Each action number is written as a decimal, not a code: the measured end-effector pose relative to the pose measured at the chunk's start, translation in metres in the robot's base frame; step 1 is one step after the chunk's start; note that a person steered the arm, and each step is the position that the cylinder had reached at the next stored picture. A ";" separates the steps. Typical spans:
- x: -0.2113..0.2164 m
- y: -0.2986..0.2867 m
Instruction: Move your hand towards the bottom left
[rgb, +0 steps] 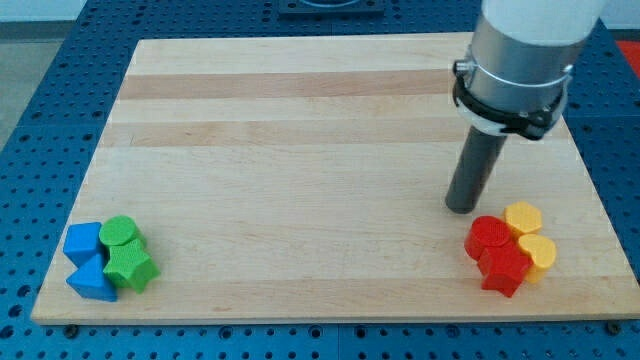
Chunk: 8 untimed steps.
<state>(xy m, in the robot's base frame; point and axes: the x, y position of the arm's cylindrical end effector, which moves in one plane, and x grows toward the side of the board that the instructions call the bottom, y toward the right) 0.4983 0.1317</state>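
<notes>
Wooden, pale and striped with grain, the bench (300, 120) fills most of the view and sits on a blue perforated base (40, 90) that shows along every edge. My tip (461, 208) rests on the bench at the view's right, just above and to the left of the red and yellow cluster, close to it; contact cannot be confirmed. No jaws are fitted: the arm ends in a plain dark rod (473, 170) below a grey cylindrical housing (525, 50). The right cluster lies near the bench's bottom-right corner: a red cylinder (489, 236) touches a red block (503, 270) below it, whose shape is hard to make out; a yellow hexagonal block (523, 217) sits at the cluster's top right, with a second yellow block (539, 255) below it. All four are packed together. The left cluster lies at the bottom-left corner, near the left and bottom edges: a blue cube (83, 242) above a blue triangular block (92, 280), with a green cylinder (119, 232) and a green star-like block (131, 267) touching them on the right. The two clusters are well apart. Between my tip and the left cluster the bench surface is bare wood, as is the whole top half.
</notes>
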 end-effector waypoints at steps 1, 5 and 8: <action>0.001 -0.050; -0.047 -0.424; 0.021 -0.435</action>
<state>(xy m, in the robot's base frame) 0.5191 -0.3036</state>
